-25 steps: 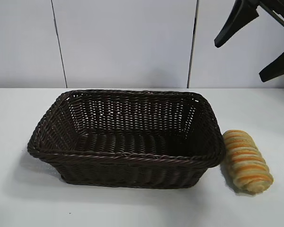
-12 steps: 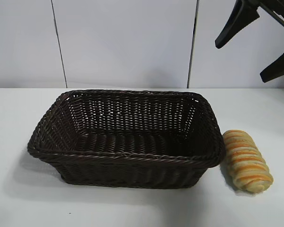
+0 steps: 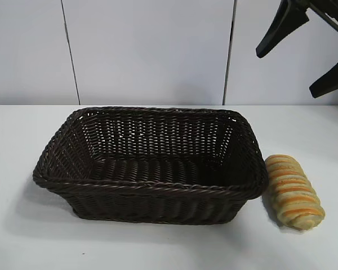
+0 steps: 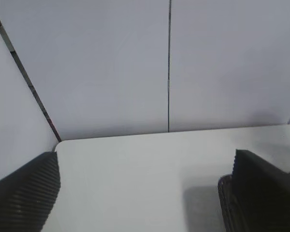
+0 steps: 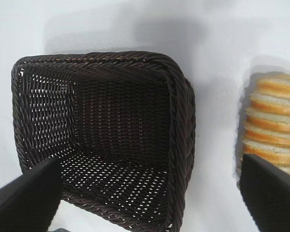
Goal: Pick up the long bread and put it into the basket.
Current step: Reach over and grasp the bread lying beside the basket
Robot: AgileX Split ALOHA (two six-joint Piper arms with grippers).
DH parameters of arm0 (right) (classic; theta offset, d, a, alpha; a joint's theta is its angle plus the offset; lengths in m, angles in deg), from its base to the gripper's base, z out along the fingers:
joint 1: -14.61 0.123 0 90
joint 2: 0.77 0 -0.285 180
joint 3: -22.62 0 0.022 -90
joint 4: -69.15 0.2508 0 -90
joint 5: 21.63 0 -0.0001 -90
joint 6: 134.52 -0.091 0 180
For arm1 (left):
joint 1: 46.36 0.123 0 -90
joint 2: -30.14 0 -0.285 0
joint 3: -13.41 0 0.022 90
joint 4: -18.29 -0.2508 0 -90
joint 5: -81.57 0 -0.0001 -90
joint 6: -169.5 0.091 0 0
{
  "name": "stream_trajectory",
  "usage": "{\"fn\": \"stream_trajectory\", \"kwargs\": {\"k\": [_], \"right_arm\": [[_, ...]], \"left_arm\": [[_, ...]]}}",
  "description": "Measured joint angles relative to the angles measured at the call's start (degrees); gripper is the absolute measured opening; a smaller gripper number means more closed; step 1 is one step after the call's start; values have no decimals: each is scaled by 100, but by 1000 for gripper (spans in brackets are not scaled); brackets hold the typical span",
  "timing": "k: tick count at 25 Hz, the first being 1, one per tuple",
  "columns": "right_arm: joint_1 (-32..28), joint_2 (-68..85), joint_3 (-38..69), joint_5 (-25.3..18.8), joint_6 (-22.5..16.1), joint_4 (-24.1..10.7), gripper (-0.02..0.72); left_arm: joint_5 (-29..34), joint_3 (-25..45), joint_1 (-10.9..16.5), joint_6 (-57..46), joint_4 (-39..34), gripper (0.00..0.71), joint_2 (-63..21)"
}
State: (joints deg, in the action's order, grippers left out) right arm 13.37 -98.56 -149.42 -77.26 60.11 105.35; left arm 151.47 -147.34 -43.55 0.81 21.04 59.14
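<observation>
Nearest you, the long bread lies on the white table, just beside the right end of the basket and outside it. The basket holds nothing. Farther back and high at the right, your right gripper hangs above the table with its fingers spread wide, gripping nothing. Your left gripper shows only in its own wrist view, jaws wide apart and holding nothing, facing the wall.
</observation>
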Motion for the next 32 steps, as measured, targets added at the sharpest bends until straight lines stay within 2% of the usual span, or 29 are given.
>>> {"fn": "stream_trajectory", "kwargs": {"k": [5, 9, 14, 21, 25, 29, 32], "right_arm": [[0, 0, 0, 5, 0, 0, 694], [0, 0, 0, 5, 25, 0, 694], [0, 0, 0, 5, 109, 0, 694], [0, 0, 0, 5, 274, -25, 694], [0, 13, 0, -36, 344, -427, 694], [0, 73, 0, -268, 223, -1291, 693], [0, 73, 137, -276, 48, -1858, 693]], "left_arm": [[-33, 1454, 0, -193, 112, 694, -1430], [-47, 2199, 0, -494, 107, 694, -2097], [-88, 2775, 0, -719, 107, 694, -2214], [-378, 2833, 0, -770, 107, 694, -2214], [-403, 2846, 0, -770, 107, 694, -2214], [-502, 2985, 0, -775, 107, 694, -2214], [-514, 3019, -19, -775, 107, 694, -2214]]}}
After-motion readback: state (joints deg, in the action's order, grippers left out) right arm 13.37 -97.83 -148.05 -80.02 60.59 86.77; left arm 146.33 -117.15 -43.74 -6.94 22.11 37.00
